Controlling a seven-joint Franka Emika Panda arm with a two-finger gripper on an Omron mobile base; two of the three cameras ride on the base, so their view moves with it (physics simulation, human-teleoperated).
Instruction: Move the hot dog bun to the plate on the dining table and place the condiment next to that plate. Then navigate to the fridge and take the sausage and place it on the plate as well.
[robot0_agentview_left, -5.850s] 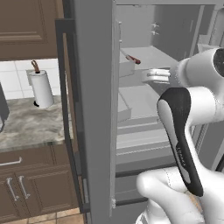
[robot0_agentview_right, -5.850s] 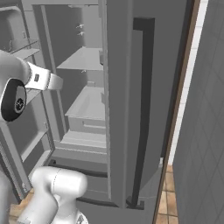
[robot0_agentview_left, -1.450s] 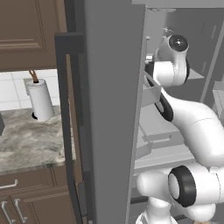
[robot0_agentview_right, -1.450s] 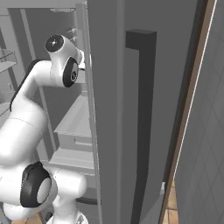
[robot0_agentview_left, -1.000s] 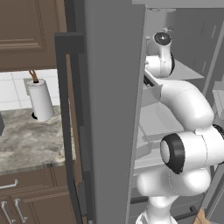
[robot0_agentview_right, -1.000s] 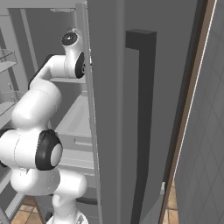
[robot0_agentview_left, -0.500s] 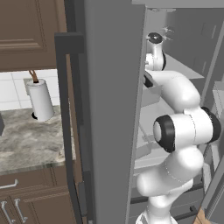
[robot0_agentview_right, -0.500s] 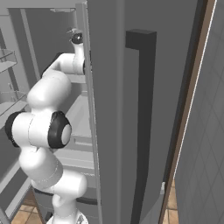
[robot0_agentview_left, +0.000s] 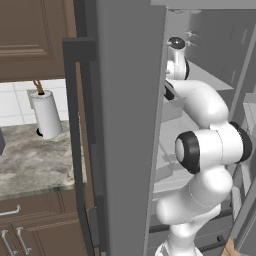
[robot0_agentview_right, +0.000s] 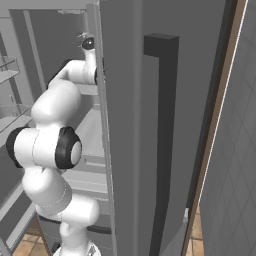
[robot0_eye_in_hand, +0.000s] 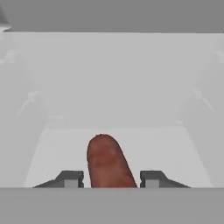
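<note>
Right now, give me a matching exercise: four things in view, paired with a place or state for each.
Things:
1. sausage
2. paper towel roll
3. fridge
4. gripper

Places or states:
A. upright on the marble counter
B. door swung open, arm reaching inside
C. lying on a pale shelf between two dark fingertips
D. fingertips either side of the red rod, a gap showing on each side

Pairs: 1-C, 2-A, 3-B, 4-D

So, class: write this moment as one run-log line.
place: fridge shelf | target: sausage | jaws: either side of it, gaps visible | grip: not confirmed
</note>
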